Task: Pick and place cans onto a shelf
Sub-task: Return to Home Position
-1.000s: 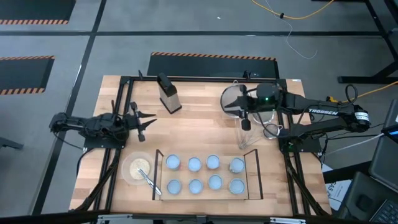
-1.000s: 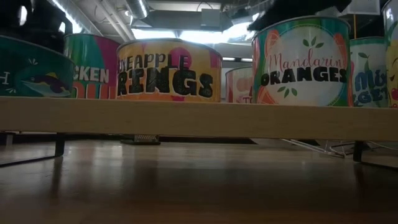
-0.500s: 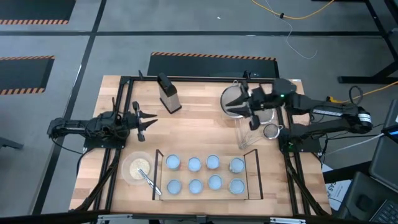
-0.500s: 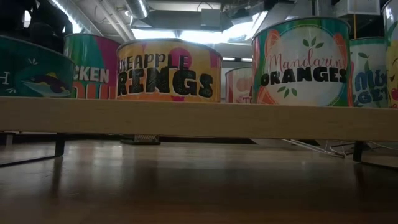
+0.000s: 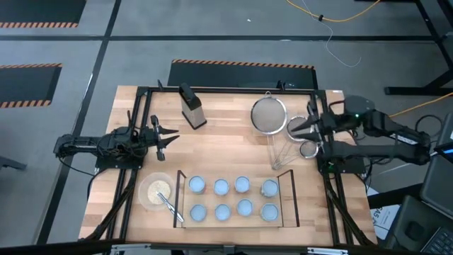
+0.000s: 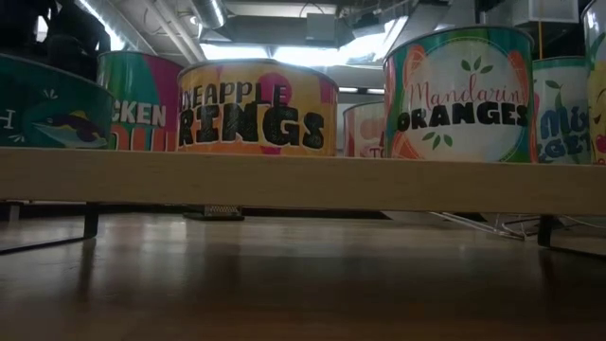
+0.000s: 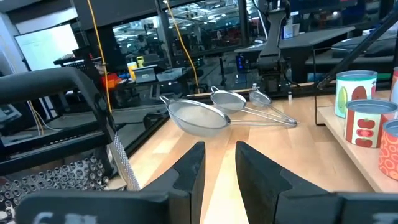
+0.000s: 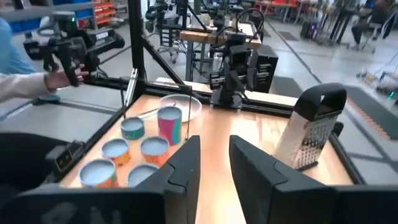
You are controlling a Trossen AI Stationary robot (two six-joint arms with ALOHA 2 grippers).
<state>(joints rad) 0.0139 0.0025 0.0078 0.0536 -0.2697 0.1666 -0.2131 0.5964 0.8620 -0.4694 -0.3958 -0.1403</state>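
- the cans (image 5: 221,187) are sitting on the shelf (image 5: 232,198), eight of them in two rows of four.
- the left gripper (image 5: 168,138) is hovering past the shelf's left end and back from it, its fingers (image 7: 189,171) standing parted and holding nothing.
- the right gripper (image 5: 296,129) is hovering behind the shelf's right end, its fingers (image 8: 186,165) likewise standing apart and gripping nothing.

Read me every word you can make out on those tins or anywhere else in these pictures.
"NEAPPLE RINGS": yellow can on the shelf, first letters out of sight.
"Mandarin ORANGES": orange-and-green can.
"CKEN": green-and-pink can, start hidden.
"H": teal can, rest out of frame.
Letters on the far-right can: cut off, unreadable.
Labels on the cans in the wrist views: too small to read.
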